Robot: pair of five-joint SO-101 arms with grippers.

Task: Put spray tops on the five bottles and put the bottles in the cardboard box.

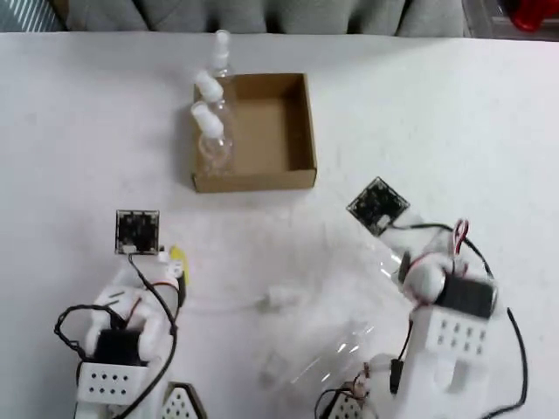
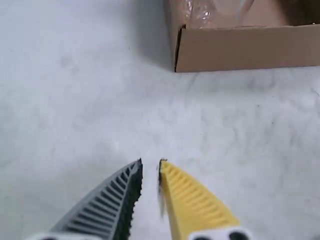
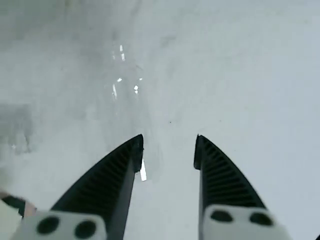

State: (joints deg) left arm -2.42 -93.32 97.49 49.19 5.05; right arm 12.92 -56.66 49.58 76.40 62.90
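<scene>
The cardboard box (image 2: 240,47) is cut off at the edge, its bottles (image 2: 205,10) blurred.

— Where is the cardboard box (image 1: 271,131)?
— On the surface (image 1: 454,113), about midway across, beyond both arms.
— And inside?
— Three bottles (image 1: 212,131) in a row along its left wall. The left end effector (image 2: 150,167) sits before its near-left corner.
</scene>
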